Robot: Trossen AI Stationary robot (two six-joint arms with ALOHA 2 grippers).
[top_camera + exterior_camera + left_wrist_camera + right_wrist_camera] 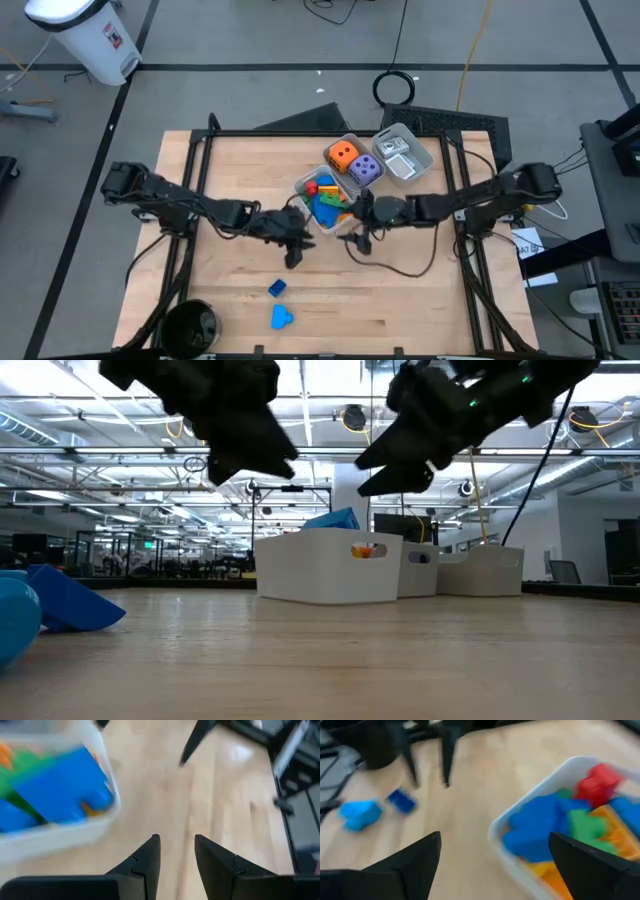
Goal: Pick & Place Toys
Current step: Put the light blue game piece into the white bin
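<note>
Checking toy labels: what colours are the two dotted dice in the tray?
One orange die and one purple die, both with dark dots; clearest in the high view.

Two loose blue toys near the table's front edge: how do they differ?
The darker blue brick is small and squarish; the light blue toy is larger and rounded. The brick lies farther from the front edge, nearer the trays. Both lie loose on the table, untouched.

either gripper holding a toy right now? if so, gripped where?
Nothing is held. The left gripper has a narrow empty gap between its fingers, over bare table. The right gripper is wide open and empty beside the tray of bricks.
</note>
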